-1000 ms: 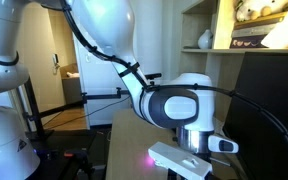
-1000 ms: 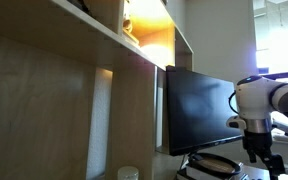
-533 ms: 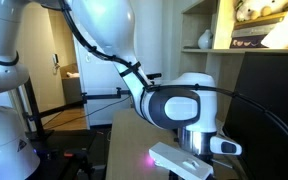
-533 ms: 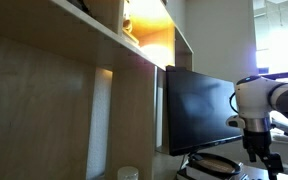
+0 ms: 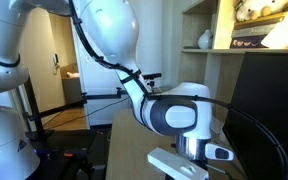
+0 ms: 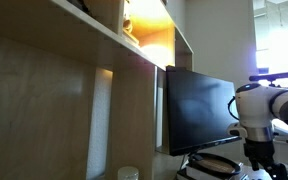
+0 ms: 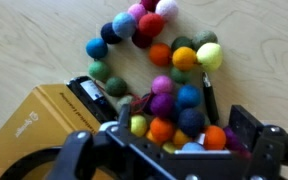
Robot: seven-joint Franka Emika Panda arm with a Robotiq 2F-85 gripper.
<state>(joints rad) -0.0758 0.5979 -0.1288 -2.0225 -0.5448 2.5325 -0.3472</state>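
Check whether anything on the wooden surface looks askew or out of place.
Nothing looks damaged. The felt-ball garland lies in an untidy loop, one end bunched beside the yellow book, near the open pincer.

The coloured balls (image 7: 164, 75) in the middle of the wrist view look matt and fuzzy, probably felted wool. Under them the table (image 7: 44, 40) is pale, smooth wood. At lower left the book (image 7: 29, 125) is matt yellow. The gripper (image 7: 174, 152) along the bottom edge is matt black. In an exterior view the arm shell (image 5: 174, 112) is glossy white plastic.
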